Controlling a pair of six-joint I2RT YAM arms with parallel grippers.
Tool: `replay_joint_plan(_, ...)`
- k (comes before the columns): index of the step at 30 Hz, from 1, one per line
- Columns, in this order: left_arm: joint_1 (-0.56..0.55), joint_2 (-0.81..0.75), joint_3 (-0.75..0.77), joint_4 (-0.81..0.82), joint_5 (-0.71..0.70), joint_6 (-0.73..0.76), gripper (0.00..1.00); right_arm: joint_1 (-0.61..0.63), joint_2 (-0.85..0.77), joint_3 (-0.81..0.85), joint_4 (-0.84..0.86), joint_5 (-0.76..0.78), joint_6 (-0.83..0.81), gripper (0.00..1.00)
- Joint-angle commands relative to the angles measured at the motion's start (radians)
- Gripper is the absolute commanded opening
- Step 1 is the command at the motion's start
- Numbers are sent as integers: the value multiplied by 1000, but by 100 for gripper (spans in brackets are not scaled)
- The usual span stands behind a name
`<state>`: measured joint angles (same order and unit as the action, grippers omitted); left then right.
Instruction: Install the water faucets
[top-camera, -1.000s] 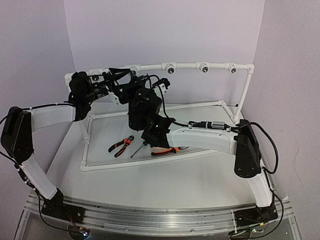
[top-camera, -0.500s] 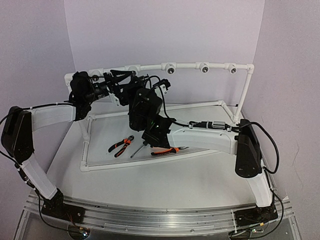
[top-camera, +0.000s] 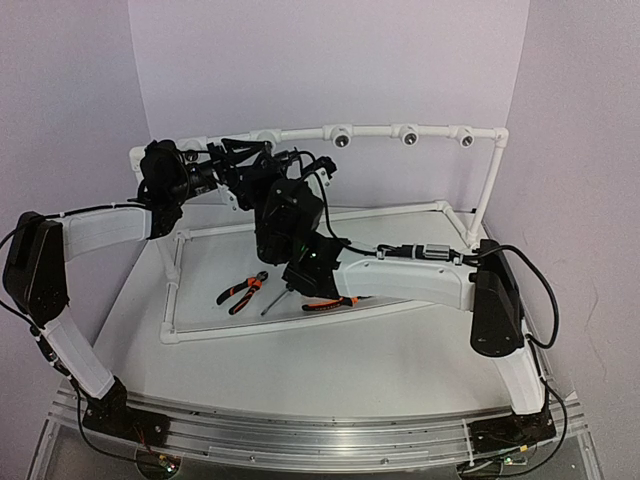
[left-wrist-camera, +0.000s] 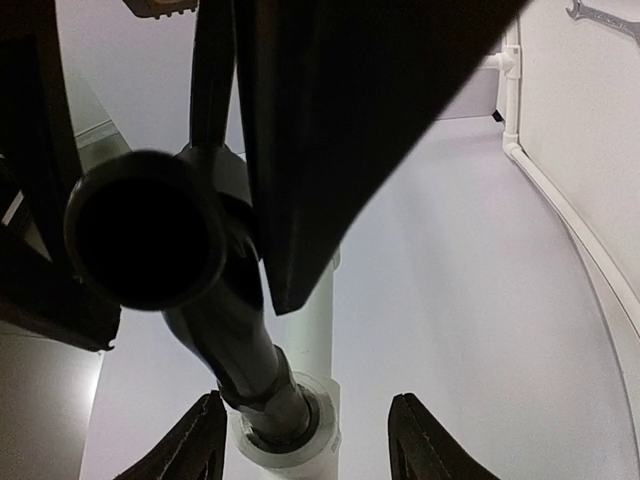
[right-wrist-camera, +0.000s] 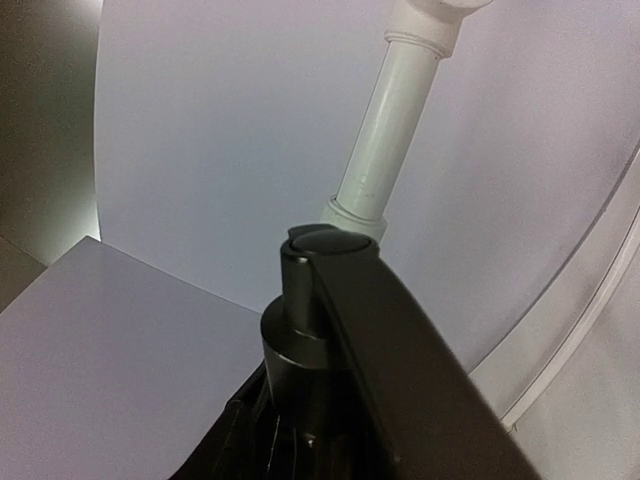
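- Open table (left-wrist-camera: 450, 300) lies right of the faucet (left-wrist-camera: 240, 350), edged by frame pipe (left-wrist-camera: 560, 200).
- The faucet sits tilted in a white socket (left-wrist-camera: 300, 460) (rear rail).
- The left gripper (left-wrist-camera: 312, 440) straddles the socket, fingers spread.
- The right gripper (right-wrist-camera: 325, 330) is alongside; grip unclear.

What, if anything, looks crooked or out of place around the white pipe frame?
Nothing is spilled or broken. The black tap stands in a white socket fitting, leaning away from the white pipe behind it; the close camera angle may cause that lean.
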<state>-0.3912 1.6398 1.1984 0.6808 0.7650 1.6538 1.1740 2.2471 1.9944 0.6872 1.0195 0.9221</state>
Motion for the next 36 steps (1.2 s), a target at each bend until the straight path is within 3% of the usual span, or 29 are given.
replay_joint_plan(1, -4, 6, 41, 22, -3, 7, 56, 24, -61, -7, 26, -54, -39, 41)
replay_joint_plan(5, -5, 5, 36, 24, -2, 9, 56, 24, -64, -12, 31, -46, -55, 43)
replay_joint_plan(14, -3, -13, 31, 36, -50, -22, 57, 24, -133, -121, 42, -37, -63, 61)
replay_joint_plan(28, 6, -125, -65, -47, -100, -11, 63, 37, -292, -318, 69, -155, -230, 87)
replay_joint_plan(36, 8, -215, -125, -111, -142, -52, 65, 54, -445, -551, 51, -167, -267, 88)
